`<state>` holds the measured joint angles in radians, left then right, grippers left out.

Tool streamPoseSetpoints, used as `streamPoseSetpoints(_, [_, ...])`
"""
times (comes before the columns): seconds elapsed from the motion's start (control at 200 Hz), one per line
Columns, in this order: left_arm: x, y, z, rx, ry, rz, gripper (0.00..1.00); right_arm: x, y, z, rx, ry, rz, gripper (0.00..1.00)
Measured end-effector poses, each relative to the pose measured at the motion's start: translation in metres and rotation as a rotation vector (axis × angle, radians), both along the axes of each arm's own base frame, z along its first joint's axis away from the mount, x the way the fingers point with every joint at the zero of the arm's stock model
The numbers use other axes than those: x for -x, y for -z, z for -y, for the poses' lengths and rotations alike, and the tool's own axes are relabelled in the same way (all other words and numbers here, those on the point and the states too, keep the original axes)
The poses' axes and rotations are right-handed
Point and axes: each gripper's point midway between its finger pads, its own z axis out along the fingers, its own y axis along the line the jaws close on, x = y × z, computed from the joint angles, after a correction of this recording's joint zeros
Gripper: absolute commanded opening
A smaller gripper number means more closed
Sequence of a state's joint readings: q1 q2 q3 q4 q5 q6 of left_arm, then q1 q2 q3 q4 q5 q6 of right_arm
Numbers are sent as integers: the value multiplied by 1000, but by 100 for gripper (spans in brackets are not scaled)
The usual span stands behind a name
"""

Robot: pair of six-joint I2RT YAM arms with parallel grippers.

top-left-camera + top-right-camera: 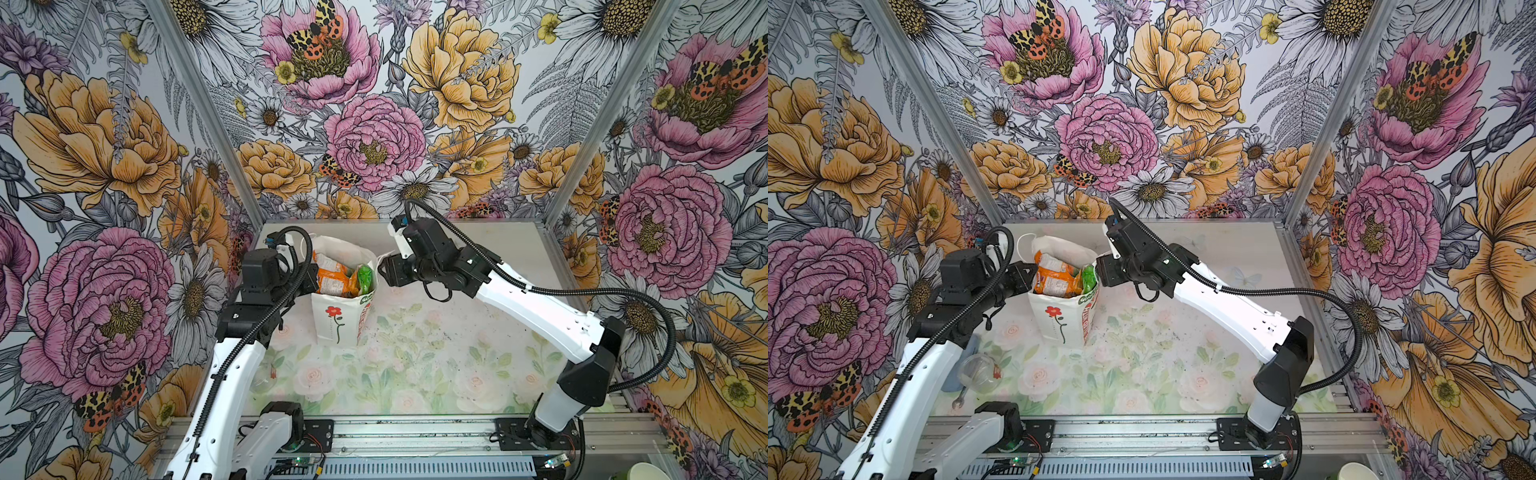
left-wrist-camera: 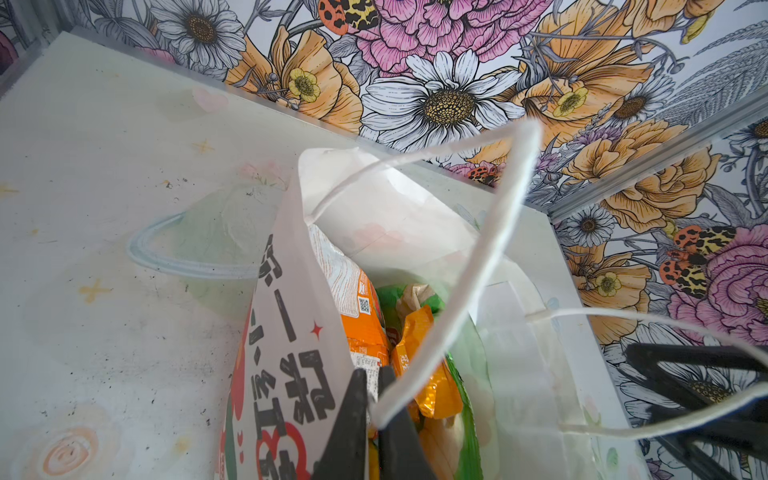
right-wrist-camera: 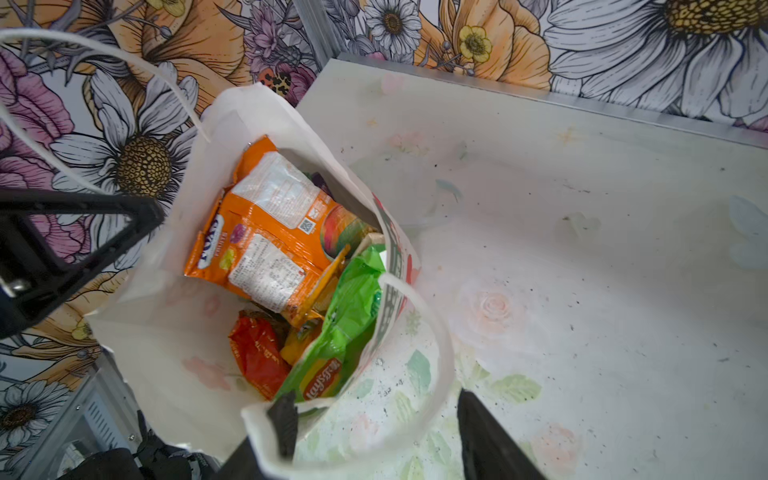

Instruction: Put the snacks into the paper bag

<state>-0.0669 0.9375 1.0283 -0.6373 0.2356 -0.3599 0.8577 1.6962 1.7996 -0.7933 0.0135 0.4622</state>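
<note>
Black fingers first: my left gripper (image 2: 372, 372) is pressed together on the rim of the paper bag (image 2: 291, 316), right where a white cord handle (image 2: 490, 249) comes out. My right gripper (image 3: 374, 399) stands spread just outside the opposite rim, by the cord handle there, gripping nothing.

Between them the bag stands upright toward the back of the table (image 1: 436, 365), its mouth wide. Inside lie the snacks (image 3: 291, 282): an orange packet (image 3: 266, 249) on top, a green packet (image 3: 353, 307) against the wall and a red packet (image 3: 257, 353) lower down. In both top views no packet lies out on the table, so I judge the filling done or nearly so. Letting go is what remains.

As for writing, the orange packet's blue logo looks like "FOX'S", beside a QR code (image 3: 306, 225). The green one carries a Thai-looking label I cannot read. The bag's side bears bold black Chinese characters and what looks like "GOOD" in green.
</note>
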Motion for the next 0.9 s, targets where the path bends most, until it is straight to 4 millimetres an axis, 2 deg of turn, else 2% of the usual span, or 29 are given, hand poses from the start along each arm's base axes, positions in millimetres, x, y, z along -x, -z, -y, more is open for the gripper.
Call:
streamPoseSetpoints(0.115, [0, 0, 0, 0, 0, 0, 9, -8, -2, -10, -13, -4, 7, 61])
streamPoseSetpoints(0.425, [0, 0, 0, 0, 0, 0, 10, -18, 22, -23, 53, 9, -13, 58])
streamPoseSetpoints(0.475, [0, 0, 0, 0, 0, 0, 10, -20, 22, -22, 73, 20, 0, 56])
streamPoseSetpoints(0.606, [0, 0, 0, 0, 0, 0, 10, -20, 20, -21, 104, 31, 19, 45])
streamPoseSetpoints(0.706, [0, 0, 0, 0, 0, 0, 9, -23, 20, -24, 125, 31, 24, 43])
streamPoseSetpoints(0.801, [0, 0, 0, 0, 0, 0, 9, -25, 26, -28, 149, 29, 17, 41])
streamPoseSetpoints(0.901, [0, 0, 0, 0, 0, 0, 9, -29, 37, -31, 181, 34, 1, 35])
